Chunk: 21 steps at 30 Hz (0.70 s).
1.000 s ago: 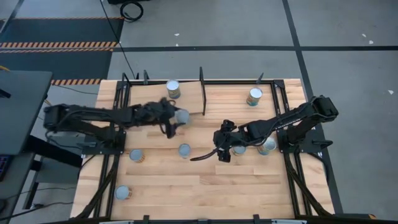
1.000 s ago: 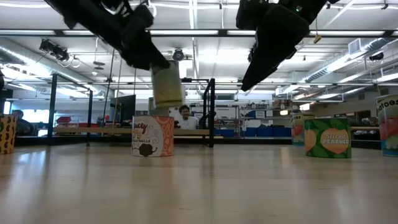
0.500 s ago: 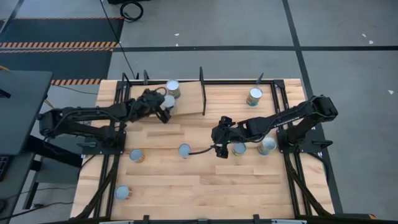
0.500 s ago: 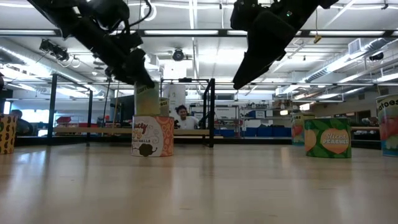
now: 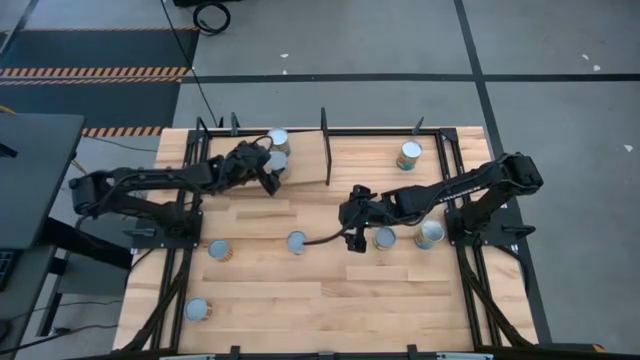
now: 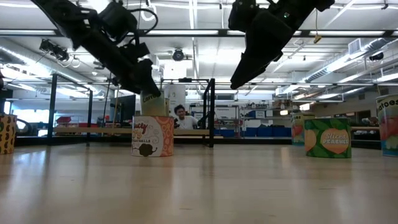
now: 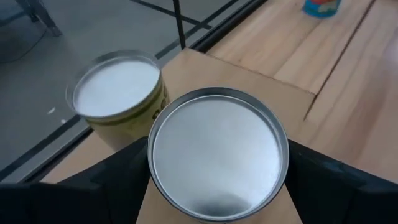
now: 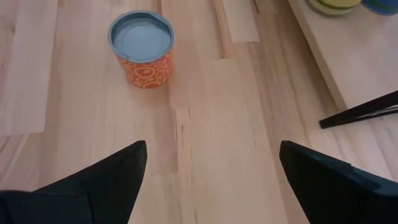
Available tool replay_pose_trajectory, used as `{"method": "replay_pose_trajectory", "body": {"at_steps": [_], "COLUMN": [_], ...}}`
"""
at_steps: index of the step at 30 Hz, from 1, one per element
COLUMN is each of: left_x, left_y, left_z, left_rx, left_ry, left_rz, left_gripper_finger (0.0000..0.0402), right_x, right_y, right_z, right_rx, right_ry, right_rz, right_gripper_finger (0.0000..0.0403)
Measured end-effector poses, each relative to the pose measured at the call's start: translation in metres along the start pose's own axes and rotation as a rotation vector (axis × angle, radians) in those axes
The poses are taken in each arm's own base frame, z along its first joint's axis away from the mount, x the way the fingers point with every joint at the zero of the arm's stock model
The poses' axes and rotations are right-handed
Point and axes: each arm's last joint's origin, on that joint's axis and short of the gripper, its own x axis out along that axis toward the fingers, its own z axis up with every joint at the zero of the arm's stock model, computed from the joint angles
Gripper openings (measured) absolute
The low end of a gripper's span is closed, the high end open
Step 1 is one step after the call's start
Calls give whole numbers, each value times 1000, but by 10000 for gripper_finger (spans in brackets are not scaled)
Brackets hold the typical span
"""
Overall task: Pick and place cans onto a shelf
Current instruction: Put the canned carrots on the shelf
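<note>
Left gripper [image 5: 268,173] has its two dark fingers [image 7: 118,177] clamped on either side of a small silver-topped tin can [image 7: 217,152], carrying it over the far-left part of the low light-wood shelf [image 5: 370,160], and right beside that load stands a yellow-green labelled can with a shiny round lid [image 7: 118,93], already parked on the shelf near the back rail! In the high view the carried one looks nearly touching its neighbour; whether it has landed yet, I cannot tell. Just past them rises the black upright divider [image 5: 325,150], and well beyond it, on the table top, a can with a bluish-orange label [image 5: 409,155] stands alone. So I judge one placed and a second arriving. Over to the right gripper [image 5: 350,222], hanging above the table's middle with jaws spread wide and nothing in them; close ahead of it waits an orange-patterned can with a blue-grey top [image 8: 140,48]. Two more cans [image 5: 384,239] sit beside that arm, another two [image 5: 218,250] far off on the near-left boards, so six remain to be shelved.
</note>
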Motion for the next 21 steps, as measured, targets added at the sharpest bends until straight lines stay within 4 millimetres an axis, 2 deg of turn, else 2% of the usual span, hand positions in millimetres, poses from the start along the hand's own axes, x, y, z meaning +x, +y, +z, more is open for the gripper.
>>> {"method": "replay_pose_trajectory", "body": {"at_steps": [14, 21], "left_x": [12, 10], "left_y": [22, 13], "left_z": [3, 3], "left_rx": [-49, -72], "left_ry": [-18, -13], "left_rz": [74, -25], "left_gripper_finger": [326, 326], "right_x": [1, 1], "right_y": [-2, -2], "right_z": [0, 0], "right_rx": [8, 13], "right_ry": [0, 0], "right_rz": [2, 2], "right_gripper_finger": [375, 375]}}
